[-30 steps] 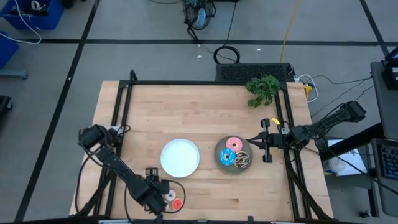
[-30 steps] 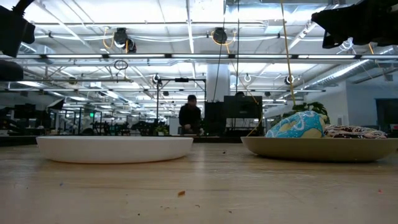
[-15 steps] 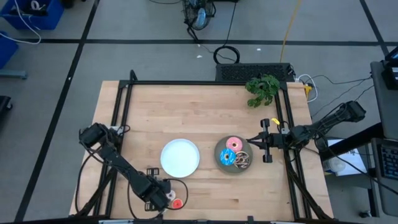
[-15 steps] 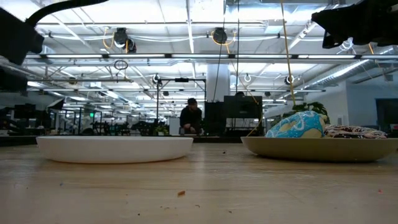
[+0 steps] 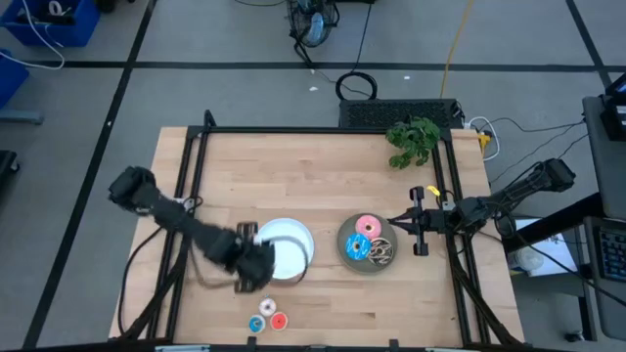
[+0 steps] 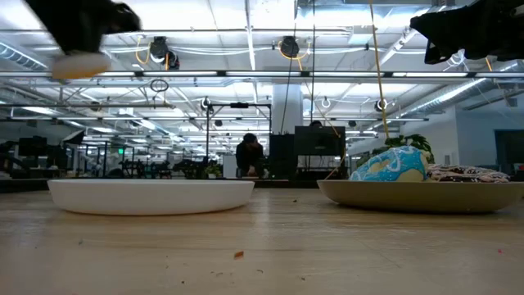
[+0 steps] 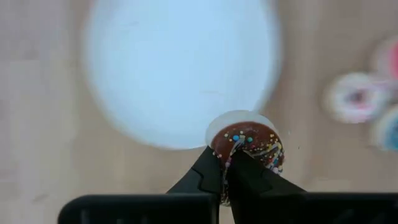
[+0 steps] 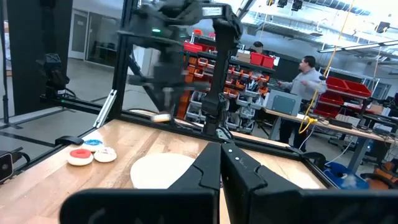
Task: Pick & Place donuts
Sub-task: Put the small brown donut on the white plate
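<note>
My left gripper point(image 7: 228, 163) is shut on a brown mini donut point(image 7: 247, 140) with coloured sprinkles. It hangs in the air by the near left rim of the white plate point(image 5: 286, 246); in the low view the donut point(image 6: 80, 63) is high above the table. Three other mini donuts lie near the front edge: white point(image 5: 266, 308), blue point(image 5: 256, 324) and red point(image 5: 279, 320). The pink donut point(image 5: 368, 226), the blue white-drizzled donut point(image 5: 358, 247) and the dark brown drizzled donut point(image 5: 381, 250) lie on the grey plate point(image 5: 344, 235). My right gripper point(image 5: 391, 223) waits shut at that plate's right rim. My left gripper pinches the brown mini donut by one side of its ring point(image 7: 231, 149) between its two fingers. The fingers come from above, pointing down. The donut hangs below them, clear of the table and the plate.
A green plant sprig point(image 5: 413, 140) lies at the table's far right. A black frame runs around the table top point(image 5: 323, 130). Bare wood stretches over the far half. People stand in the room beyond the table point(image 8: 305, 68).
My left gripper has shut on the brown mini donut beside the other minis at the front edge. It has then lifted it clear and carried it up and toward the far edge, up to the white plate's near left rim. The other minis stay put.
</note>
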